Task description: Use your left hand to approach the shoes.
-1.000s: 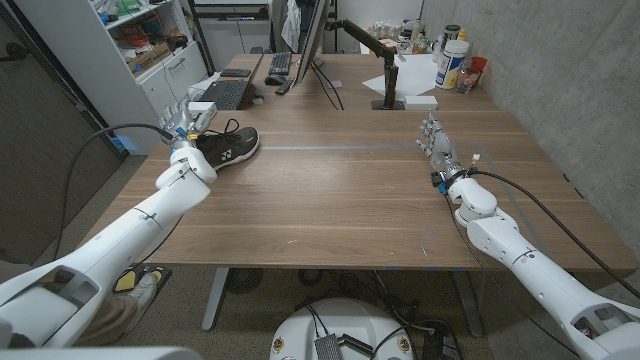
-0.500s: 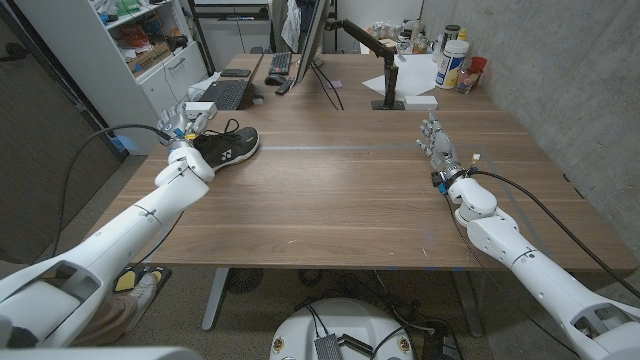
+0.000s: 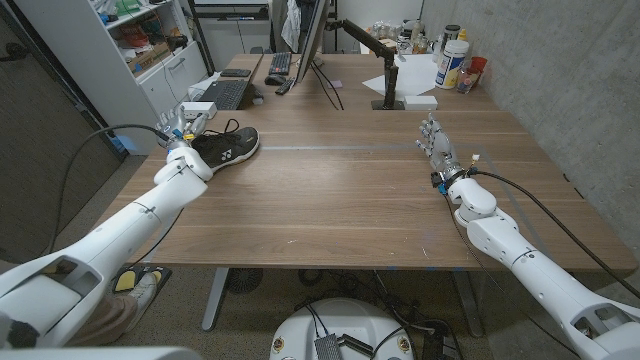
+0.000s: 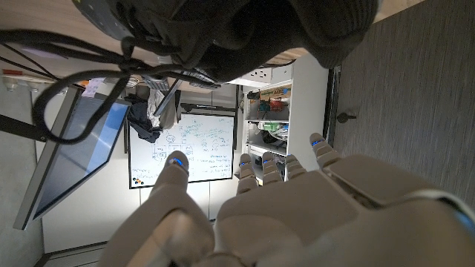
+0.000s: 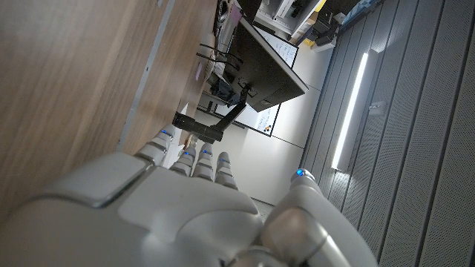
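Closing on the shoe, head view: the black shoe [image 3: 228,146] lies near the surface's [image 3: 340,200] far left edge, toe toward the middle, laces trailing toward the keyboard [image 3: 222,94]. The left hand [image 3: 178,137] sits just beside its heel end, at the surface's edge; contact cannot be judged from here, nor how its fingers are set. The right hand [image 3: 436,145] stands on edge well apart on the other side, fingers extended and holding nothing.

Left wrist view: the shoe's dark heel and collar [image 4: 252,33] loom at the top of the picture, off to the side of the left hand's [image 4: 289,215] fingertips [image 4: 176,162], which are spread apart with nothing between them. A loose lace [image 4: 67,81] loops to one side.

Right wrist view: the right hand [image 5: 163,215] shows straight fingers close side by side, bare wood [image 5: 67,74] beside it.

Judgement: the approach looks nearly complete. A good finish would keep the fingers apart, advance slowly toward the heel, and steer clear of the lace loop so it does not snag. Pushing too hard could slide the shoe along the wood.
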{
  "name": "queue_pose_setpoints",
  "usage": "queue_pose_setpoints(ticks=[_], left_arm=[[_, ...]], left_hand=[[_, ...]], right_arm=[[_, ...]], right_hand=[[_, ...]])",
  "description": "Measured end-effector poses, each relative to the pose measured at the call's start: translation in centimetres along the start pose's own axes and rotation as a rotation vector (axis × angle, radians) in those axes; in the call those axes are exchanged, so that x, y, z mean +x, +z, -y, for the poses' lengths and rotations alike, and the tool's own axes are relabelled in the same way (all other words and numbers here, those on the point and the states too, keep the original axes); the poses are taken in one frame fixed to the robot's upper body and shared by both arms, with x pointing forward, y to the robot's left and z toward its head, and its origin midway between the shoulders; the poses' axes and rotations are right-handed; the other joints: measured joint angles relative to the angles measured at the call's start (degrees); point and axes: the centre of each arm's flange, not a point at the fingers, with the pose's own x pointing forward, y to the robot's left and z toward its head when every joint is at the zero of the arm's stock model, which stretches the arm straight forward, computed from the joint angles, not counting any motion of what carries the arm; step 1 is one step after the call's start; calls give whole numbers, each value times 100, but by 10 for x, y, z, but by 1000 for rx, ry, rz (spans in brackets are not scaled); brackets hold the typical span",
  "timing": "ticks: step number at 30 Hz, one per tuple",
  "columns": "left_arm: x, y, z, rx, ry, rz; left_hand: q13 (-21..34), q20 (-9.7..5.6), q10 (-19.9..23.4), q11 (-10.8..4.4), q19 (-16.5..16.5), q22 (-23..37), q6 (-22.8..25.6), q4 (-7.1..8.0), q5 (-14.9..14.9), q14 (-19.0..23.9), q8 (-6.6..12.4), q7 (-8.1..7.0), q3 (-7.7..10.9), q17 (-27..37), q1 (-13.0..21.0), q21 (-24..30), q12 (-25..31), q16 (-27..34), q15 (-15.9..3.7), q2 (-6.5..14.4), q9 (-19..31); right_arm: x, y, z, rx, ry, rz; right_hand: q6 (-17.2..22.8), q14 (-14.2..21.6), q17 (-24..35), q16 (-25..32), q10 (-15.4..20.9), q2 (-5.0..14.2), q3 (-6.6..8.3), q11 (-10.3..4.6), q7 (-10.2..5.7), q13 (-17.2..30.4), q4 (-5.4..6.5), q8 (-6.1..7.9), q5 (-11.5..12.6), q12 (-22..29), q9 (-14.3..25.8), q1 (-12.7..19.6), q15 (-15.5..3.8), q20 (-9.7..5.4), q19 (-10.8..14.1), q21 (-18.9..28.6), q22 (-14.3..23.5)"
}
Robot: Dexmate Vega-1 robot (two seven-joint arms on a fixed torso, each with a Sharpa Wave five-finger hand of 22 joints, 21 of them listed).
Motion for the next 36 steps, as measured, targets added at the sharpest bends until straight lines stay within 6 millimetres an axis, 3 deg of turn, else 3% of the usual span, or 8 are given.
queue_pose_setpoints(ticks=[36], left_arm=[[20, 10, 20, 38, -63, 3]], left_hand=[[0, -41, 0, 0, -1, 0, 0, 0, 0, 0, 0, 0, 0, 0, 0, 0, 0, 0, 0, 0, -2]], right_arm=[[-1, 1, 0, -2, 8, 1]], right_hand=[[0, -20, 0, 0, -21, 0, -22, -21, 0, 0, -22, 0, 0, 0, 0, 0, -21, 0, 0, 0, 0]])
